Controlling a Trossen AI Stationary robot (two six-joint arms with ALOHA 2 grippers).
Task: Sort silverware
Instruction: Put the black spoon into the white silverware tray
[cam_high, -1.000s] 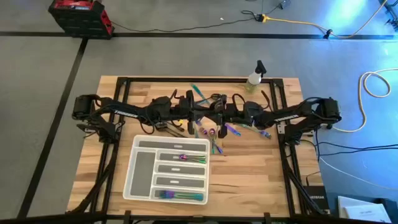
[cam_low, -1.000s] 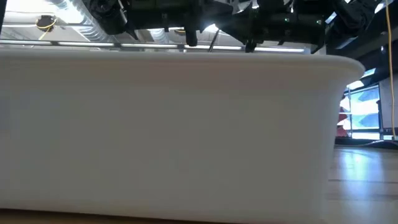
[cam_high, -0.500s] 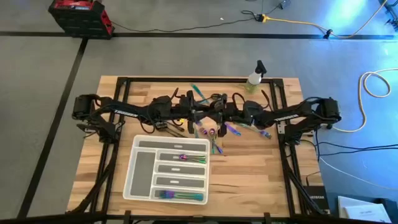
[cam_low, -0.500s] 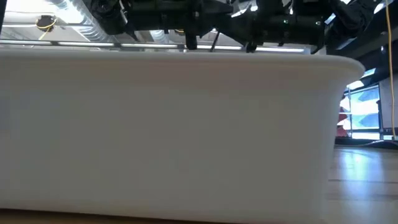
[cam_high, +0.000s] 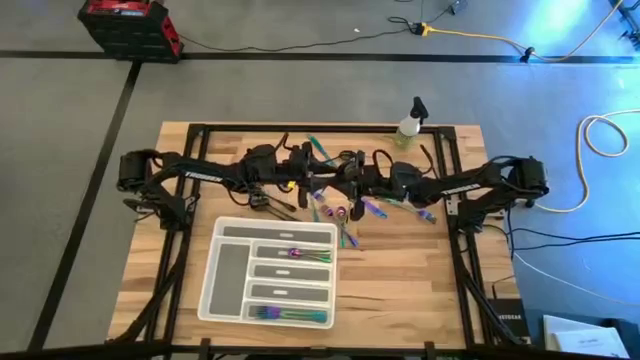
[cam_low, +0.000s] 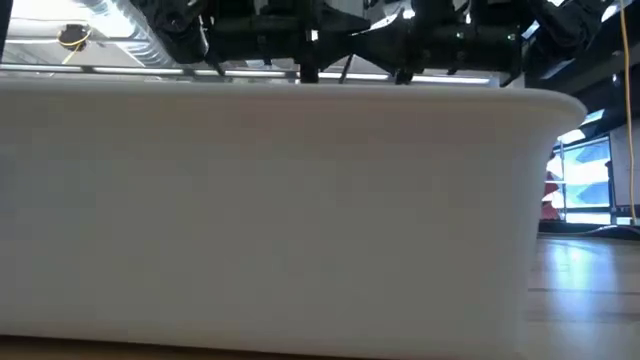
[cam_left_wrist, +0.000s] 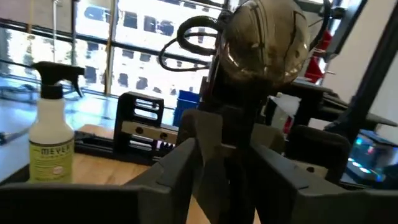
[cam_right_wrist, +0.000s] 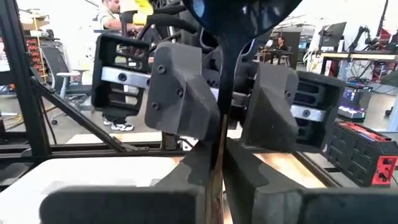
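Wooden table (cam_high: 400, 290) carries the white compartment tray (cam_high: 222, 285), whose wall fills the low view. Loose silverware (cam_high: 345, 208) lies behind the tray, more inside it. Both grippers meet above the pile: right gripper (cam_right_wrist: 217, 158) clamps a dark spoon (cam_right_wrist: 239, 15); left gripper (cam_left_wrist: 227, 158) stands parted around it. Spray bottle (cam_left_wrist: 48, 146) reads "MEYER".

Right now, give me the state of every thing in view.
left gripper: open, facing the right gripper.
right gripper: shut on the spoon.
spoon: dark, held in the air.
tray: partly filled.
spray bottle: upright.
loose silverware: scattered, unsorted.
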